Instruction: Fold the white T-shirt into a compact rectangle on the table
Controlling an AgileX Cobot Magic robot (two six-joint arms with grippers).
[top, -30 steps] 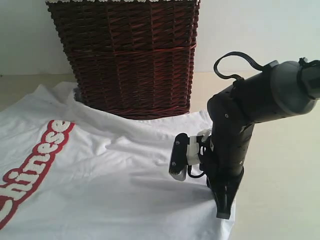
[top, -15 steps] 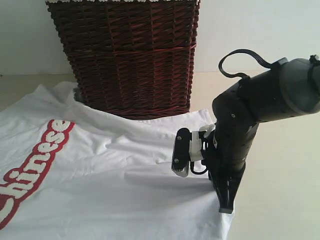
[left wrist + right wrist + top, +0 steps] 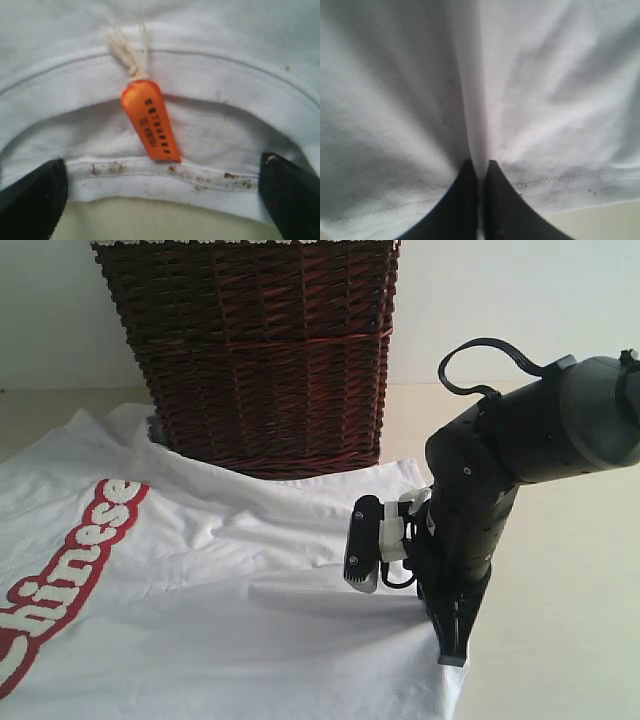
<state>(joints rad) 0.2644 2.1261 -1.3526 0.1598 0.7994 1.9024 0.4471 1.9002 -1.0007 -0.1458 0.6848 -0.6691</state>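
The white T-shirt (image 3: pixel 230 580) lies spread on the table (image 3: pixel 560 640), its red-outlined lettering (image 3: pixel 70 570) at the left. My right gripper (image 3: pixel 452 655) points down at the shirt's right edge. In the right wrist view that gripper (image 3: pixel 479 167) is shut on a thin raised ridge of white fabric just inside the stitched hem (image 3: pixel 560 182). In the left wrist view the ribbed collar (image 3: pixel 165 180) and the orange neck tag (image 3: pixel 150 122) fill the picture. My left gripper (image 3: pixel 162 162) stands wide open over the collar, one dark finger (image 3: pixel 35 195) at each side, holding nothing.
A dark brown wicker basket (image 3: pixel 260 350) stands at the back, with the shirt's upper edge against its base. Bare cream table shows right of the right arm and behind the shirt. A black cable (image 3: pixel 490 350) loops above the right arm.
The right arm has shifted slightly right and up, and its jaws have closed the last bit on the fabric. Over the last half second nothing moves.
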